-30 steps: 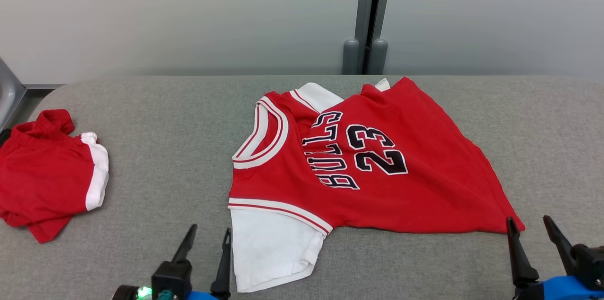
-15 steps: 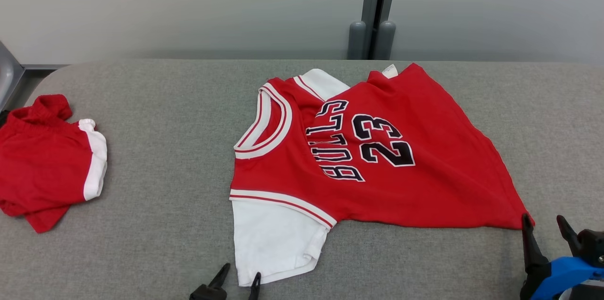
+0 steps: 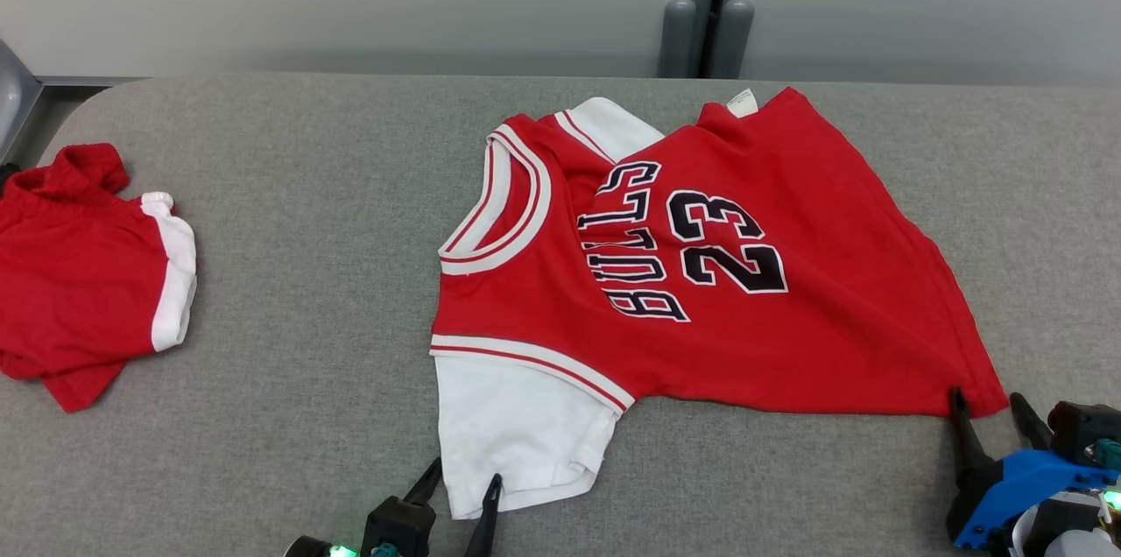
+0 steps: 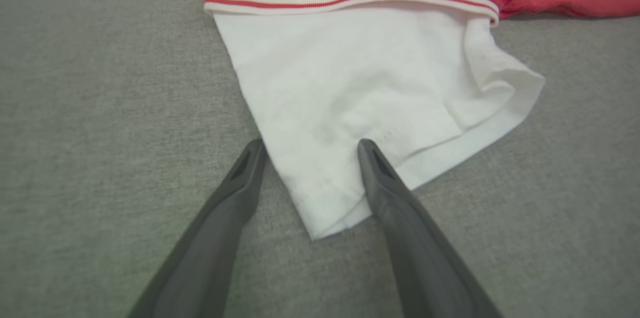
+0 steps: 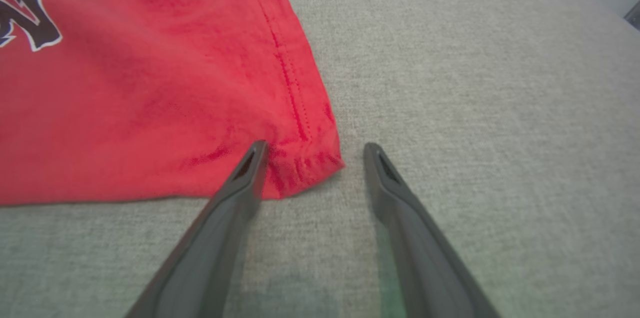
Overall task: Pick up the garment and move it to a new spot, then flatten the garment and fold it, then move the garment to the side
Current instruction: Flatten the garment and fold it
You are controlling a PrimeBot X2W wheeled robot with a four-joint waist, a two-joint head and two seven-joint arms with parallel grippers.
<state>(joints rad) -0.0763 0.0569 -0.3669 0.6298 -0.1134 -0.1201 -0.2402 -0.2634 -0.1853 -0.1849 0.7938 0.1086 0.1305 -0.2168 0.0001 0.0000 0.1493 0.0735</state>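
Note:
The garment [image 3: 701, 277] is a red jersey with white sleeves and black lettering, lying spread on the grey padded table [image 3: 306, 189]. My left gripper [image 3: 466, 474] is open at the near corner of the white sleeve [image 4: 360, 73]. In the left wrist view this gripper [image 4: 311, 144] straddles that corner, one finger on the table and one over the cloth. My right gripper [image 3: 985, 399] is open at the garment's near right hem corner. Seen from the right wrist, that gripper [image 5: 315, 145] brackets the red hem corner [image 5: 300, 168], with its left finger over the cloth.
A second red garment with white trim [image 3: 79, 277] lies bunched at the table's left edge. Two grey posts [image 3: 705, 31] stand against the wall behind the table. Bare grey surface lies between the two garments and right of the jersey.
The head camera has tilted, shifting the whole scene. My left gripper has moved right onto the white sleeve's corner. The right gripper has come down at the hem corner. Both remain open.

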